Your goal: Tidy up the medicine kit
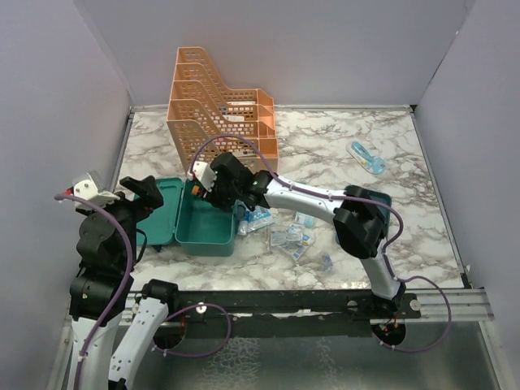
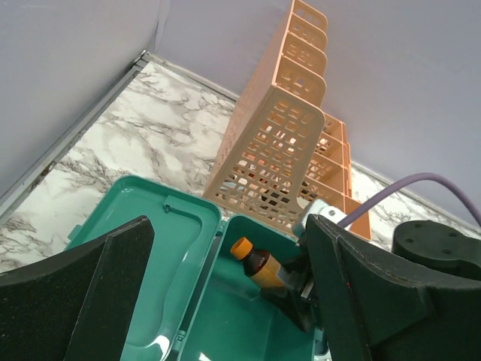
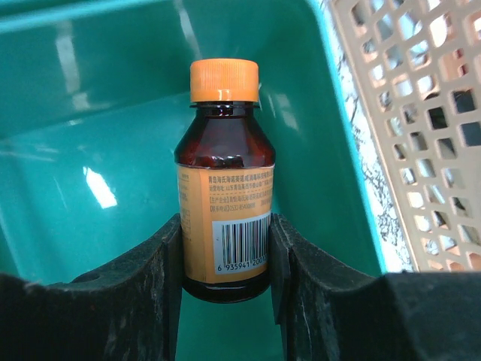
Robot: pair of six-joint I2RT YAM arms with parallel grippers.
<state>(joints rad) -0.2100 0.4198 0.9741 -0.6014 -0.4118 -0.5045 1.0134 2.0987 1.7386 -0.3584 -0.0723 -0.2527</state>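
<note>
Our right gripper [image 3: 225,233] is clenched on the lower body of 1 amber medicine bottle [image 3: 224,173] with an orange cap. It holds the bottle inside the open base of the medicine kit [image 1: 203,242], which sits on the left of the table [image 1: 325,138], just in front of the orange file rack [image 1: 219,106]. We judge the bottle should go down until it rests on the kit's floor, clear of the right wall, and only then be let go. Our left gripper [image 2: 225,226] hangs released above the lid [image 2: 161,248], grasping nothing. We count 1 bottle, 1 kit, 1 rack and at least 4 loose packets [image 1: 291,237].
</note>
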